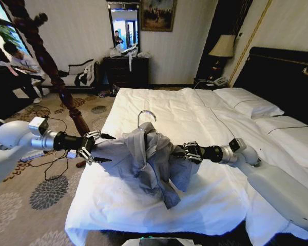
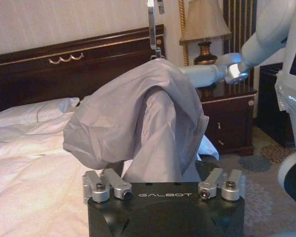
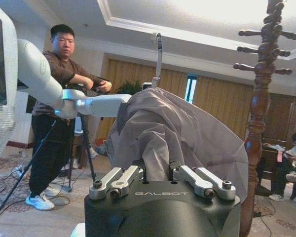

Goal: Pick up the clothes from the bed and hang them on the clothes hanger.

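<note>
Currently your left hand (image 1: 103, 148) stands open beside the shirt (image 1: 143, 159); your right hand (image 1: 180, 152) grips it above the white bed (image 1: 205, 123), the coat stand (image 1: 51, 66) on patterned carpet (image 1: 41, 195).

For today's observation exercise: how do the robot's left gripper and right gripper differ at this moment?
The left gripper has its fingers spread open beside the grey-blue shirt, gripping nothing; the right gripper is closed into the shirt's cloth. The left gripper reaches in from the bed's carpet-side edge; the right gripper reaches from over the mattress. Both are at about the same height, pointing at the shirt draped on a hanger hook.
</note>
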